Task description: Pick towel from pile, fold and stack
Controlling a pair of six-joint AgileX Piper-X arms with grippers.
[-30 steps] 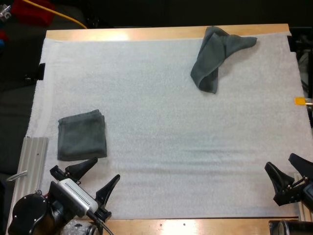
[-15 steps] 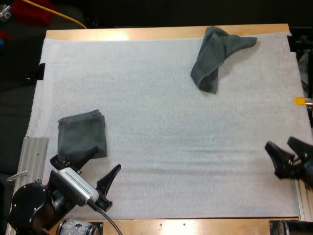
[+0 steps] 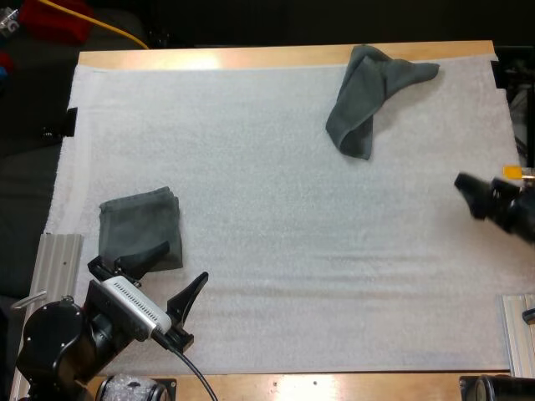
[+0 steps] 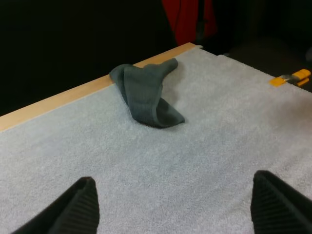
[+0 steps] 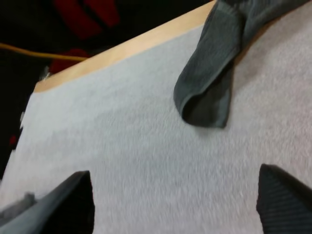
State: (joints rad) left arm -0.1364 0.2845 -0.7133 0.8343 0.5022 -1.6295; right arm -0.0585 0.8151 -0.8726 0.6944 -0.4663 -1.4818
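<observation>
My left gripper (image 3: pixel 185 261) stands spread, one finger overlapping the near edge of the folded towel (image 3: pixel 138 224); I can't tell if they touch. My right gripper (image 3: pixel 478 194), partly cut off, is spread too. The crumpled towel (image 3: pixel 368 96) lies at the far edge of the mat (image 3: pixel 267 209).

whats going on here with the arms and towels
Two robot arms are on a towel-folding job, neither holding anything. A folded towel lies at the near left of the mat, by the open left gripper. A crumpled towel sits near the far edge. The open right gripper hovers at the mat's right side, probably headed for it.
</observation>
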